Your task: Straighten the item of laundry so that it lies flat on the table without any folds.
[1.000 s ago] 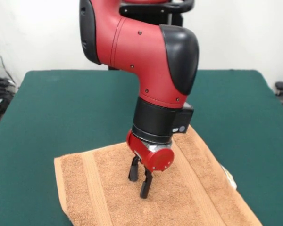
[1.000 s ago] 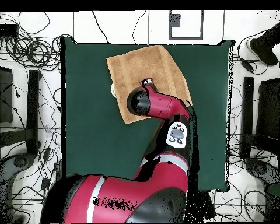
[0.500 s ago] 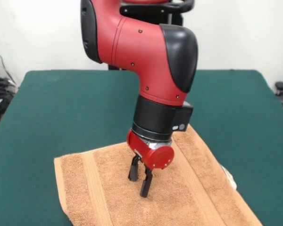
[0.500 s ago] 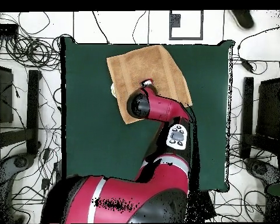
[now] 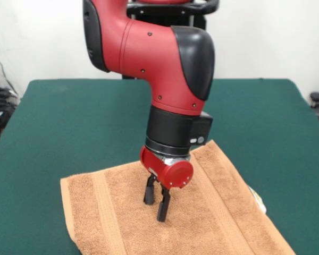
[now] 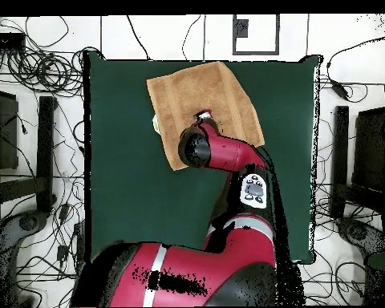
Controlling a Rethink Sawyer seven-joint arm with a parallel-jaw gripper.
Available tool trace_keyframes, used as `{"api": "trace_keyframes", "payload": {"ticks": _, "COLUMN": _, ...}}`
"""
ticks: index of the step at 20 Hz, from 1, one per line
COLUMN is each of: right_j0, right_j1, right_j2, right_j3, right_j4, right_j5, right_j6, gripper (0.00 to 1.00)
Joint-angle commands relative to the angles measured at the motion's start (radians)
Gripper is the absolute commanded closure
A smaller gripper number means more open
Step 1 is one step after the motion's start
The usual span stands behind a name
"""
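The item of laundry [image 5: 111, 212], an orange-tan terry towel, lies spread on the near part of the green table [image 5: 69, 122], with woven bands running along its length. A small white tag [image 5: 258, 202] sticks out at its right edge. My gripper [image 5: 155, 204] points down over the towel's middle, its two black fingers a little apart with nothing between them and their tips at or just above the cloth. In the overhead view the towel [image 6: 200, 84] sits near the table's [image 6: 123, 160] far edge, and the arm hides part of it.
Cables and equipment crowd the floor [image 6: 35, 120] around the table in the overhead view. The towel's near end runs out of the front view at the bottom.
The arm has shifted slightly to the left in the front view. The gripper stays over the same part of the towel, and the towel has not moved.
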Motion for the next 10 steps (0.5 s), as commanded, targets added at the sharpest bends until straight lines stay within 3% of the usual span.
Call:
{"api": "trace_keyframes", "payload": {"ticks": 1, "right_j0": -0.088, "right_j1": 0.208, "right_j2": 0.152, "right_j3": 0.262, "right_j4": -0.130, "right_j5": 0.019, "right_j6": -0.028, "gripper": 0.00}}
{"api": "trace_keyframes", "payload": {"ticks": 10, "right_j0": -0.113, "right_j1": 0.188, "right_j2": 0.180, "right_j3": 0.307, "right_j4": -0.154, "right_j5": 0.057, "right_j6": -0.016, "gripper": 0.00}}
